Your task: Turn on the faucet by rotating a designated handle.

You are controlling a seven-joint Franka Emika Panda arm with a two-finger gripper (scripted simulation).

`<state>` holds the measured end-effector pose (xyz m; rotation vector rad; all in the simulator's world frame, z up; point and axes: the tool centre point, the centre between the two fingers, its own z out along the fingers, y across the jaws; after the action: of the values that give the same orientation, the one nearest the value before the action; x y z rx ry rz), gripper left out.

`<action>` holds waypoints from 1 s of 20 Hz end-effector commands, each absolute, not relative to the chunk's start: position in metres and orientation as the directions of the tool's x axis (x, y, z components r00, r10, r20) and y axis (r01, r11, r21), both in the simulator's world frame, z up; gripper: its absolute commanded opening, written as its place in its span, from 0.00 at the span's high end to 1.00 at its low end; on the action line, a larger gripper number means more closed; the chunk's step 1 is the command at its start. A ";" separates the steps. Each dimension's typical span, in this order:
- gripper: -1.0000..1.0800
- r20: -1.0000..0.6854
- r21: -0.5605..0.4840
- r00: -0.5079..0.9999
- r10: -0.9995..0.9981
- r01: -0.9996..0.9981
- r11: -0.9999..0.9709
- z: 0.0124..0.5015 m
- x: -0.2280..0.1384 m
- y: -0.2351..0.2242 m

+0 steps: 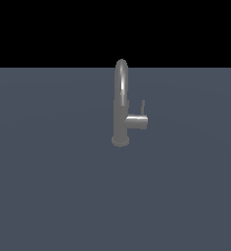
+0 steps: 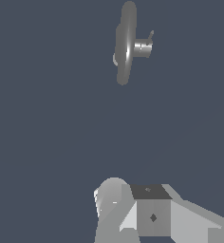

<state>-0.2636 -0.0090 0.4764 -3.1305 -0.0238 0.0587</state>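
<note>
The grey faucet (image 1: 120,105) stands upright on the dark floor in the middle of the exterior view, its arched spout seen edge-on. The handle (image 1: 137,121) is a short horizontal stub sticking out to the exterior view's right, with a thin lever rod (image 1: 143,107) pointing up at its end. In the wrist view the faucet (image 2: 126,45) is seen from above and far off, with the handle (image 2: 143,47) beside it. A rounded finger of the gripper shows at the bottom of the wrist view.
A white and grey part of the robot arm (image 2: 147,213) shows in the wrist view, well apart from the faucet. The flat grey-blue floor (image 1: 49,186) spreads all around the faucet.
</note>
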 end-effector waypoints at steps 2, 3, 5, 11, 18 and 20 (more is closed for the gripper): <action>1.00 -0.037 -0.011 0.999 0.015 0.015 -1.000 0.477 -0.264 -0.009; 1.00 -0.039 -0.012 0.999 0.014 0.014 -1.000 0.476 -0.263 -0.009; 1.00 -0.042 -0.016 0.999 0.010 0.010 -1.000 0.476 -0.261 -0.009; 1.00 -0.068 -0.041 0.998 -0.016 -0.019 -0.999 0.475 -0.250 -0.008; 1.00 -0.129 -0.097 0.989 -0.074 -0.087 -0.992 0.473 -0.224 -0.008; 1.00 -0.154 -0.117 0.984 -0.096 -0.114 -0.987 0.471 -0.214 -0.008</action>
<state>-0.2211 -0.0078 0.4723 -3.0235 0.1325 0.1991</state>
